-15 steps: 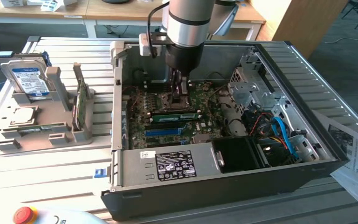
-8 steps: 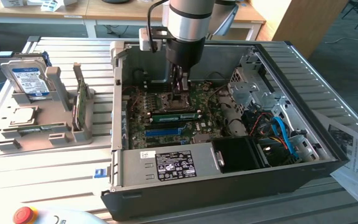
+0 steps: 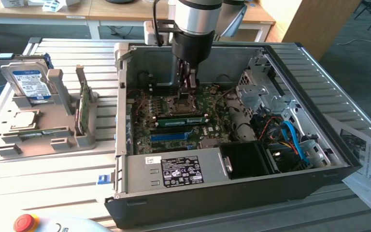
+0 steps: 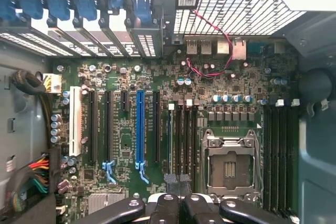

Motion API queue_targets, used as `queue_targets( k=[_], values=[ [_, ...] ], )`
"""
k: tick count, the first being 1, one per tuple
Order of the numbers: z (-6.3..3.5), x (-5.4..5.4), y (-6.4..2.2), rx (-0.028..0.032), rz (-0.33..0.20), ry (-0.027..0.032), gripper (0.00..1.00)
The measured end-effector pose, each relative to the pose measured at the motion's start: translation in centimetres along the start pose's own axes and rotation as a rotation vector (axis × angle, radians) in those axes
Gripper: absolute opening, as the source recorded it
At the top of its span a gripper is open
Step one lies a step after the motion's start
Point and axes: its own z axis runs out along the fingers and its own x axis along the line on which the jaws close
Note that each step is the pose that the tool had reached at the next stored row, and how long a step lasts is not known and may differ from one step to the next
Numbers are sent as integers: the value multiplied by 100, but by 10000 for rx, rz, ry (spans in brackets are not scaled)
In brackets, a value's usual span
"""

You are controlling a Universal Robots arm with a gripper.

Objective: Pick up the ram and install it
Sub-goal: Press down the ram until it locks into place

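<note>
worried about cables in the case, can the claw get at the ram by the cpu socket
Probably yes: the shut claw hangs over the board close to the ram, the case is open, and no cable crosses between them.

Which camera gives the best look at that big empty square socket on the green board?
The wrist view: the socket is seen straight on, its metal frame and bare centre plain. In the exterior view the socket sits partly hidden behind the tool.
</note>
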Motion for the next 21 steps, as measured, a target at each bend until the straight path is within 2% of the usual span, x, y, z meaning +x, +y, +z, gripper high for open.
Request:
queue_targets(
  k=[21],
  values=[
    [-368,-3,2,-63,0,1,10]
  ],
)
